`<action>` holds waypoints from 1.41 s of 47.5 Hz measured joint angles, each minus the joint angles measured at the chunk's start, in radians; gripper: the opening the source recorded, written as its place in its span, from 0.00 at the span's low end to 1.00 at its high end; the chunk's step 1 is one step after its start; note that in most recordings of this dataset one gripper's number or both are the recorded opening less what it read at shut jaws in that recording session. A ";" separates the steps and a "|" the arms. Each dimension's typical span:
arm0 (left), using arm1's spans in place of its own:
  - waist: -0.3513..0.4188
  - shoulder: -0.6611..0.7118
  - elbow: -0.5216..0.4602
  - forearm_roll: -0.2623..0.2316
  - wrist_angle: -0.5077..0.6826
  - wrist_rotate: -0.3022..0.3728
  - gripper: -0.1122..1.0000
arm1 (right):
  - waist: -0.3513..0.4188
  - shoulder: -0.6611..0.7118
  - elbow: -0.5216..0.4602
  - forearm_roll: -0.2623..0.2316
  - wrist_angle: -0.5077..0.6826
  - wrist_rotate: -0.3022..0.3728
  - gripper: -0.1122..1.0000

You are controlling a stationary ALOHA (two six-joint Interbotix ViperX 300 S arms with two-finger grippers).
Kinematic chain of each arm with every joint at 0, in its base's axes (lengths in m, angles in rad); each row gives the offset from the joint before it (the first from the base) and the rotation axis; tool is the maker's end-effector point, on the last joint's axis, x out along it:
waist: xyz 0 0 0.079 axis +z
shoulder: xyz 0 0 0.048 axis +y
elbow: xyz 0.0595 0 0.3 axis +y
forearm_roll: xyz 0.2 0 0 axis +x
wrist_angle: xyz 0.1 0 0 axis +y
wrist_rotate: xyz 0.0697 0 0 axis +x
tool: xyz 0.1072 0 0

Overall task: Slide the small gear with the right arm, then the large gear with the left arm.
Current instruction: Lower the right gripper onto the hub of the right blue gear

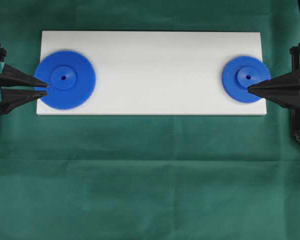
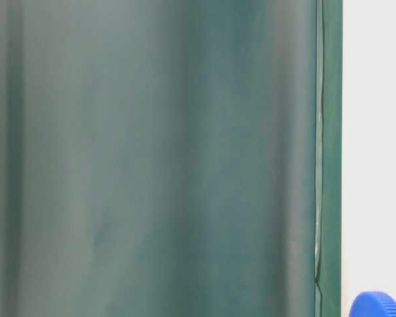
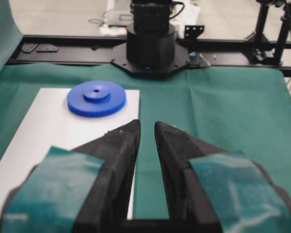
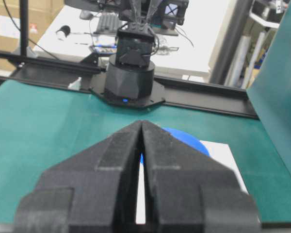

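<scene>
So there are two blue gears here, both lying flat on one white board (image 1: 150, 70) that sits on the green-covered surface (image 1: 150, 175). No containers anywhere, so nothing's inside anything, the board is just carrying the pair. The large gear (image 1: 65, 79) sits at the board's left end, its rim hanging a touch past the board's left edge. The small gear (image 1: 246, 79) is at the opposite end, close to the right edge and well apart from the big one. Two arms as well, one coming in from each side. The left gripper (image 1: 45, 86) has its fingers a narrow gap apart, tips held high above the large gear; teal tape patches show on its fingers (image 3: 119, 160) in the left wrist view, with nothing between them. The right gripper (image 1: 249, 87) is pinched together to a single point, and that tip lies over the small gear, just beside its hub; whether it actually touches, can't tell. In the right wrist view its fingers (image 4: 123, 160) meet at the tip, blue gear peeking out behind.
</scene>
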State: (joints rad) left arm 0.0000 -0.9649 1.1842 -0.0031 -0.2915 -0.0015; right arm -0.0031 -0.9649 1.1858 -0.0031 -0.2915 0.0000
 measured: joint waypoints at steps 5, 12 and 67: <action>0.000 -0.020 0.009 -0.008 -0.020 0.000 0.18 | -0.002 0.000 0.005 0.000 0.000 0.000 0.55; 0.002 -0.043 0.029 -0.011 -0.031 0.000 0.10 | -0.017 -0.021 0.026 -0.002 0.002 0.000 0.55; 0.106 -0.021 0.071 -0.018 -0.005 -0.063 0.10 | -0.480 0.025 0.054 -0.002 0.572 0.169 0.55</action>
State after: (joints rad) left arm 0.1058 -0.9863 1.2548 -0.0215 -0.2961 -0.0644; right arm -0.4832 -0.9403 1.2395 -0.0046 0.2807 0.1687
